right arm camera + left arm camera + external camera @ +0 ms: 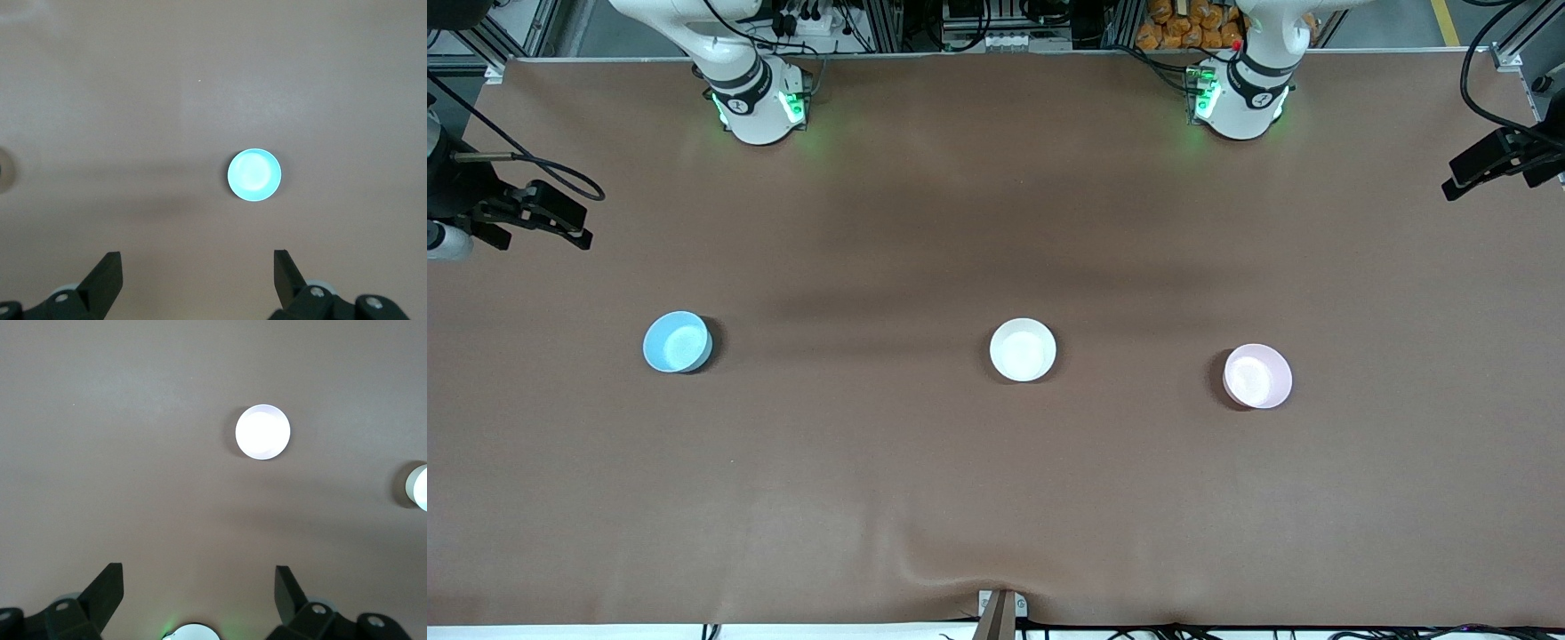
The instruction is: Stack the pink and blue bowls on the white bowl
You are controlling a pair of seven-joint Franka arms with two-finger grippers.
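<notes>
Three bowls sit upright and well apart in a row on the brown worktop (pixel 996 489), all empty: blue bowl (pixel 678 341) toward the right arm's end, white bowl (pixel 1023 349) mid-row, pink bowl (pixel 1257 376) toward the left arm's end. Left tool (pixel 199 587) and right tool (pixel 197 268) hang high over the worktop, fingers wide, holding nothing

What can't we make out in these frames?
- Front view: both grippers, cut off by the side edges.
- Left wrist view: small pale pink plastic bowl is washed out to white; round white plastic bowl is cut by the edge.
- Right wrist view: only the sky blue plastic bowl shows whole.
</notes>
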